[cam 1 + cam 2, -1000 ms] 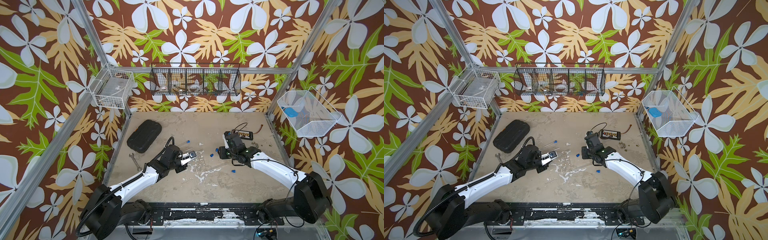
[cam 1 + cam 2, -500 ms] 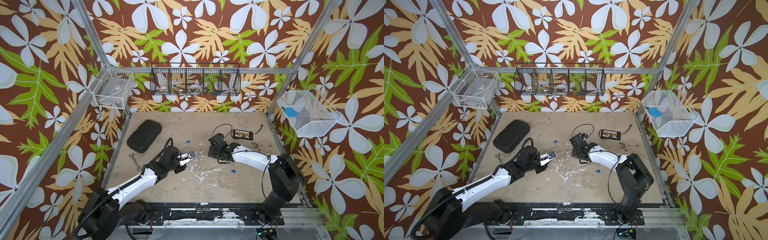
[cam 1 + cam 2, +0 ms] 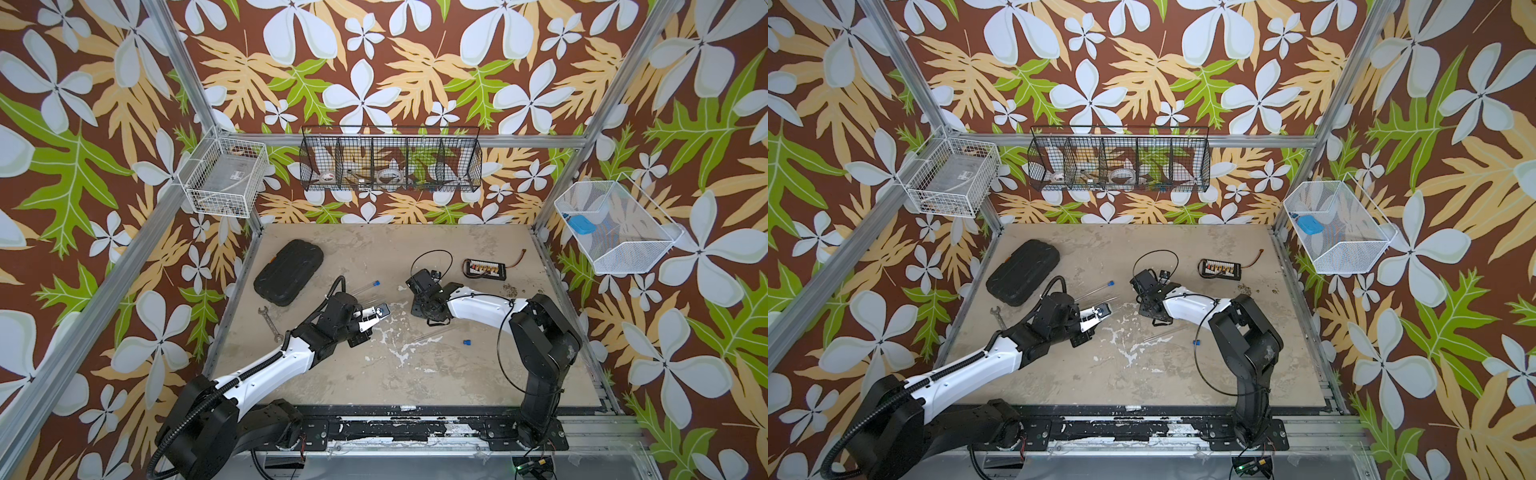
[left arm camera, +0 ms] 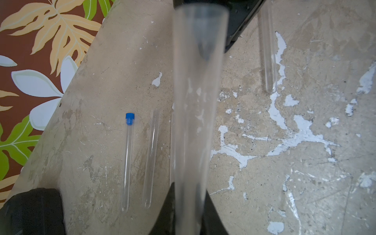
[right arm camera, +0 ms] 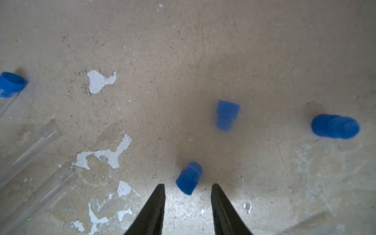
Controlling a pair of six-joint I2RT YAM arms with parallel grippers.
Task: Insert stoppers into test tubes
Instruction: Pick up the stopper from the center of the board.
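My left gripper (image 4: 188, 205) is shut on a clear test tube (image 4: 195, 101) that sticks straight out from its jaws; in both top views it hovers left of centre (image 3: 374, 316) (image 3: 1098, 311). On the table beneath lie a stoppered tube (image 4: 127, 162) with a blue stopper (image 4: 129, 118) in its mouth, an empty tube (image 4: 151, 158) and a farther tube (image 4: 268, 61). My right gripper (image 5: 188, 184) is open, low over the table. One loose stopper (image 5: 189, 178) lies at its fingertips, touching neither. Two more stoppers (image 5: 226, 115) (image 5: 334, 126) lie beyond. Another stopper (image 3: 466, 342) lies apart.
A black case (image 3: 289, 272) and a grey wrench (image 3: 270, 324) lie at the left. A connector board (image 3: 484, 268) with wires sits at the back right. Wire baskets hang on the walls; the right one (image 3: 615, 232) holds a light-blue object (image 3: 580, 224).
My right arm has folded at the elbow and carried its gripper leftward over the loose stoppers, and its jaws have narrowed. The left arm holds still with the tube.
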